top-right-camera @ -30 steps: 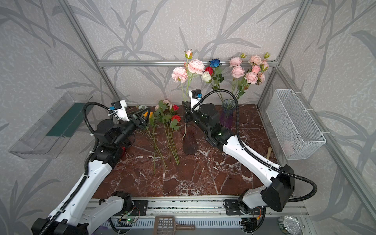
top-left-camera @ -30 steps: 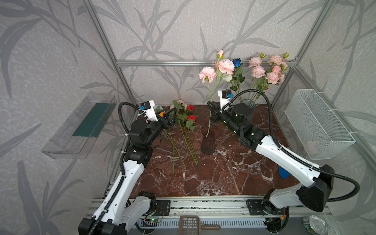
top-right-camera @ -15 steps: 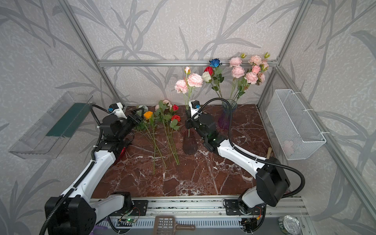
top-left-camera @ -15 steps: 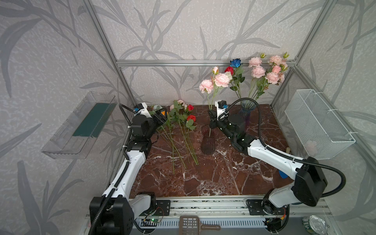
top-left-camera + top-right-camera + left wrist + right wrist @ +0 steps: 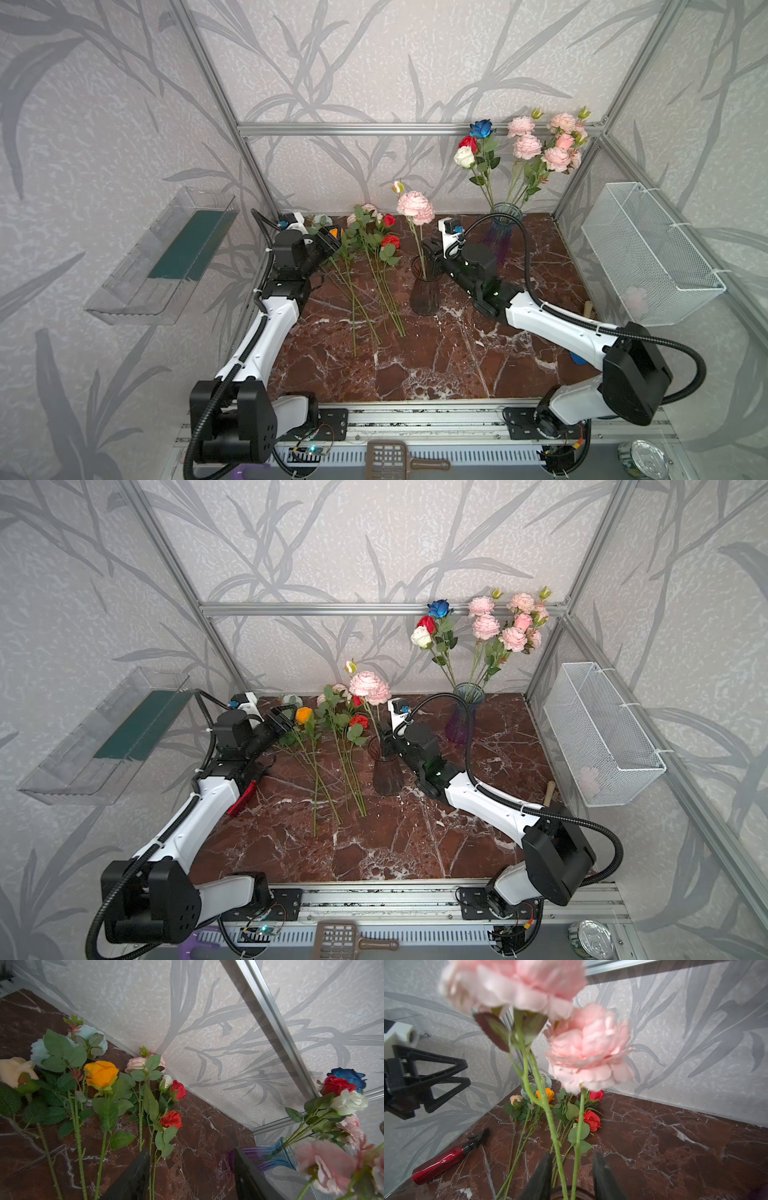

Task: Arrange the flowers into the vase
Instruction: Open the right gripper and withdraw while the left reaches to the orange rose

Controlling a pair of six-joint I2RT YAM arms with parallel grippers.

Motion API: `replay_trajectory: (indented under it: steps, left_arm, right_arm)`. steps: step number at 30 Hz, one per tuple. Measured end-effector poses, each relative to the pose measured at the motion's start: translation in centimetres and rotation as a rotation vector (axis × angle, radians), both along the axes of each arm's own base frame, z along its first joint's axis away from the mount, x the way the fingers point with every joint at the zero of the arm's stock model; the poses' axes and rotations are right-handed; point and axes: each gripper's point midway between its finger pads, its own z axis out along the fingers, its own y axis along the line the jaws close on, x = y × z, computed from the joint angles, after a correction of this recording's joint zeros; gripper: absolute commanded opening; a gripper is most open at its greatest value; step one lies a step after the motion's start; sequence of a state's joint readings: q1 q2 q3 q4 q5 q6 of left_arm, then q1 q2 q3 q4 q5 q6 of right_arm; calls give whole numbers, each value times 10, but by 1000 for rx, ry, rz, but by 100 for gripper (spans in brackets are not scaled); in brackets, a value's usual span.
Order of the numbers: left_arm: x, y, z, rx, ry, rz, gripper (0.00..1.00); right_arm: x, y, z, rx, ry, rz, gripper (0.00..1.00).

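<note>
A dark red marble table [image 5: 436,361] sits inside a walled booth. Near its middle stands a dark vase [image 5: 424,295] with a pink flower [image 5: 414,207] upright in it, its stems going down through the mouth. The right pincer [image 5: 572,1155] is at that mouth with its jaws apart. Two green stems pass between them with gaps at the sides, and large pink blooms fill much of the right wrist view.

The left pincer [image 5: 191,1150] hangs open and empty above the loose flowers [image 5: 374,257]. These lie flat on the table left of the dark vase, heads toward the back wall. Among them are an orange rose [image 5: 100,1073], red roses [image 5: 390,240] and pale blue blooms [image 5: 39,1051].

At the back right, a blue and purple vase [image 5: 500,232] holds more flowers, partly crossed by the right arm's black cable [image 5: 525,266]. A red spray bottle [image 5: 444,1159] lies by the left arm. A wire basket [image 5: 648,253] hangs on the right wall.
</note>
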State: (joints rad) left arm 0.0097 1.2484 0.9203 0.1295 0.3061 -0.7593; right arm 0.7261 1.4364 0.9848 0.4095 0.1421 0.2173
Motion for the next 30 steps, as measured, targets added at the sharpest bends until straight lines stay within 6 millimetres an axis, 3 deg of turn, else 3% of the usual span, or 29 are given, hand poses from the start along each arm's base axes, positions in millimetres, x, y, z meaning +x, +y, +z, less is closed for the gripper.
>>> replay_trajectory:
  steps: [10,16,21,25,30]
  left_arm:
    - [20,4,-46,37,212,12,53]
    - [40,2,-93,83,416,-38,48]
    - [52,-8,-143,120,604,-125,43]
    - [41,-9,-186,196,756,-146,43]
    - [27,-11,-210,274,862,-154,40]
  right_arm:
    - [-40,-21,40,70,-51,10,35]
    - [-61,-42,57,102,-76,-3,37]
    - [-73,-57,59,110,-76,-22,38]
    - [-78,-65,53,102,-61,-34,39]
    - [-80,-70,41,77,-36,-48,39]
